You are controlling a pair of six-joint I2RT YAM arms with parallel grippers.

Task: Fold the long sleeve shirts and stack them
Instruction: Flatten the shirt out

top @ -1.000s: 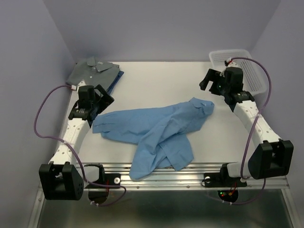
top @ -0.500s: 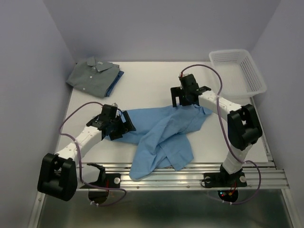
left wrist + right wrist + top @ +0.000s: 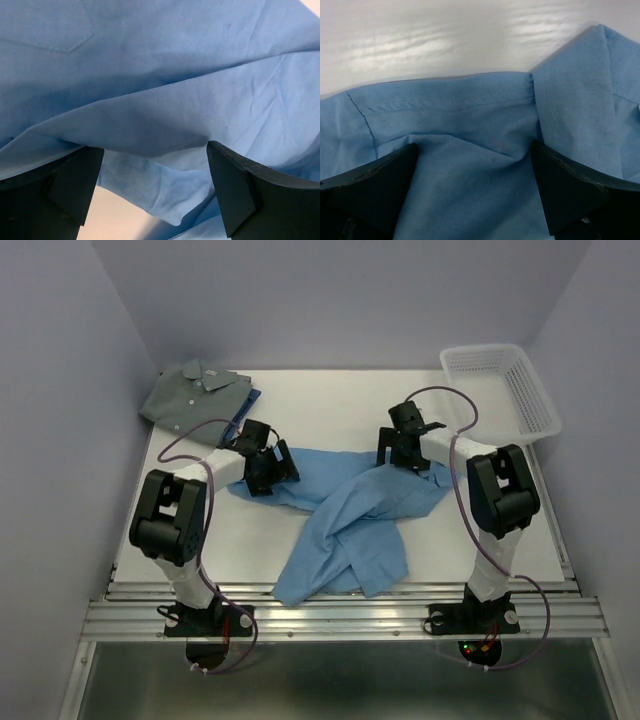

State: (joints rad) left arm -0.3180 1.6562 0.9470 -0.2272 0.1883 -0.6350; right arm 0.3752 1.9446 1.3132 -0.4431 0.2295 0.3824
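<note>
Left pincer (image 3: 152, 150) is set wide open on sky-blue shirt (image 3: 350, 510) at 10 o'clock. Right pincer (image 3: 474, 147) is likewise set at 1 o'clock collar. Nothing is clamped.

At the far left corner of the worktop (image 3: 330, 405), the darker blue shirt (image 3: 250, 400) lies almost wholly under the grey-green shirt (image 3: 195, 395); only a strip of its edge shows, and the grey-green one's buttons are too small to count. From above, the left fingers (image 3: 65, 187) and right fingers (image 3: 570, 192) can be seen at the ends of their own wrists. Both wrist views cut the fingers off at the bottom edge, and the light blue shirt (image 3: 165, 75) runs out past the top, left and right edges of the left view. Whether any fingertip touches the cloth cannot be told
</note>
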